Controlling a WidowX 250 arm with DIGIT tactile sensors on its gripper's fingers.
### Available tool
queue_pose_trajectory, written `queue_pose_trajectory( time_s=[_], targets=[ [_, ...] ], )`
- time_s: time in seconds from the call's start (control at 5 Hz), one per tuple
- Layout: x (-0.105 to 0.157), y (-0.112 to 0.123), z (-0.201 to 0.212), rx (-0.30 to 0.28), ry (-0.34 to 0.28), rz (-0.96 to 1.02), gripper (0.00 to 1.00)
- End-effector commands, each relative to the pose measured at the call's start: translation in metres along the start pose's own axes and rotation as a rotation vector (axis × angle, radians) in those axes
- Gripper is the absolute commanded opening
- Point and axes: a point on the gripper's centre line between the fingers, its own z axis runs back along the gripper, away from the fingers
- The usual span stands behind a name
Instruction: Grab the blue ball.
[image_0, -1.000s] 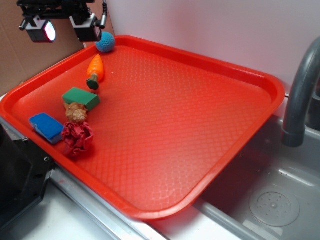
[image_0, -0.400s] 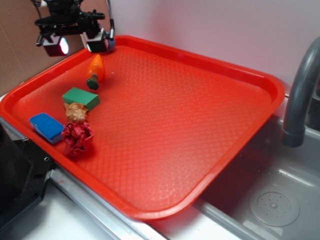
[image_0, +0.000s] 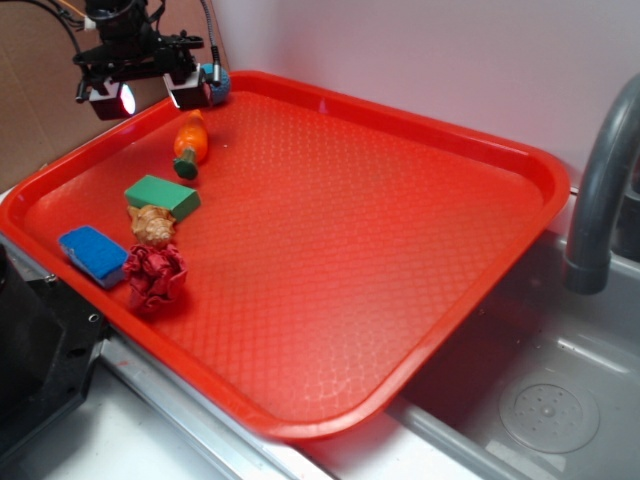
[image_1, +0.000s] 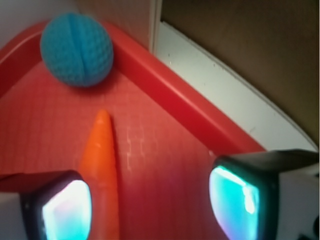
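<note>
The blue ball (image_1: 76, 49), knitted and bumpy, rests in the far left corner of the red tray (image_0: 400, 250) against its rim. In the exterior view about half of the ball (image_0: 219, 82) shows behind one finger. My gripper (image_0: 150, 95) hovers over that corner, open, with nothing between its fingers (image_1: 65, 207). In the wrist view the gripper (image_1: 150, 205) sits short of the ball, which lies ahead and to the left. The tip of the toy carrot (image_1: 102, 165) points toward the ball beside the left finger.
The carrot (image_0: 190, 143), a green block (image_0: 162, 196), a brown shell-like toy (image_0: 152, 226), a blue sponge (image_0: 93, 254) and a crumpled red cloth (image_0: 155, 276) line the tray's left side. A grey faucet (image_0: 600, 180) and sink stand at right. A cardboard wall (image_0: 40, 110) is at back left.
The gripper has come down and shifted toward the tray's far left corner, and now covers part of the ball in the exterior view. Its fingers have stayed open.
</note>
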Motion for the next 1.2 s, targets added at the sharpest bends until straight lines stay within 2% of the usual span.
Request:
queue_pose_trajectory(
  time_s=[0.0, 0.4, 0.6, 1.0],
  targets=[
    [0.035, -0.003, 0.011, -0.023, -0.071, 0.021, 1.0],
    [0.046, -0.008, 0.003, -0.054, -0.087, 0.018, 1.0],
    [0.047, -0.018, 0.004, -0.078, -0.082, 0.024, 1.0],
    [0.055, -0.025, 0.004, -0.105, -0.114, 0.065, 1.0]
  ],
)
